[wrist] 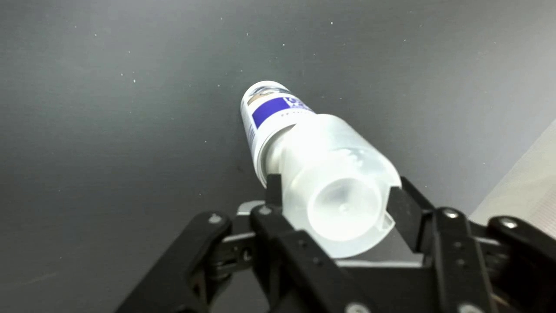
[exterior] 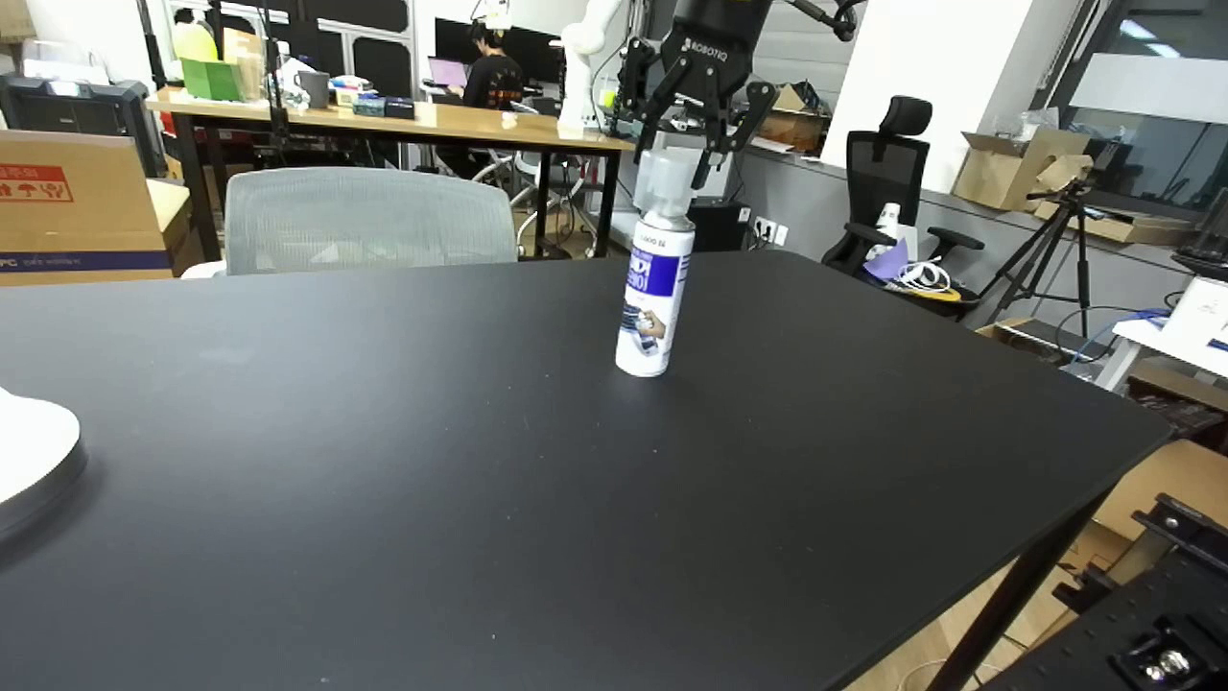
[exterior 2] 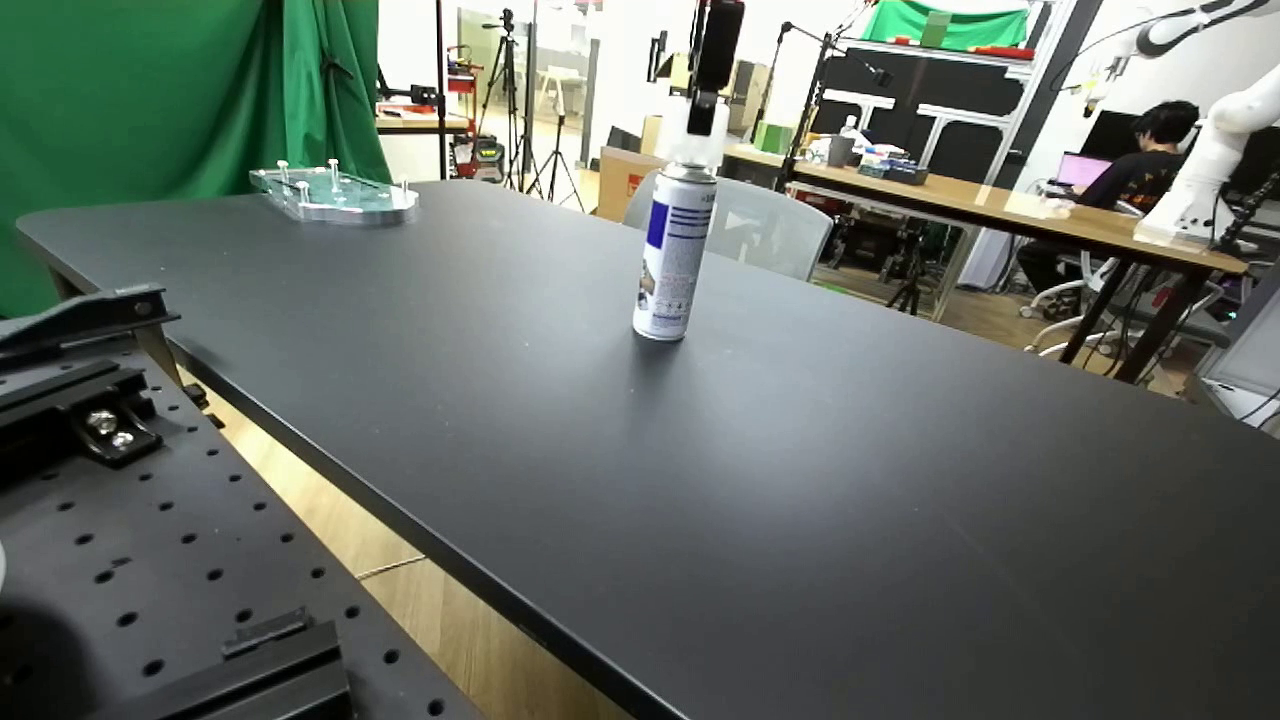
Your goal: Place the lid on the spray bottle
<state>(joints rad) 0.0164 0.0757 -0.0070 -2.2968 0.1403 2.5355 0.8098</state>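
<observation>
The spray bottle (exterior: 652, 297) is a white can with a blue label, standing upright on the black table; it also shows in an exterior view (exterior 2: 672, 260) and in the wrist view (wrist: 273, 114). The translucent lid (exterior: 665, 187) is at the can's top, also seen in an exterior view (exterior 2: 712, 152) and in the wrist view (wrist: 343, 208). My gripper (wrist: 339, 198) has a finger touching each side of the lid and is shut on it. The can's metal shoulder shows below and beside the lid. The nozzle is hidden. I cannot tell whether the lid is seated.
The black table (exterior: 384, 461) carries a white rounded object (exterior: 34, 451) at its left edge in an exterior view. A clear plate with posts (exterior 2: 335, 198) lies at the far left in an exterior view. A grey chair (exterior: 369, 221) stands behind the table edge.
</observation>
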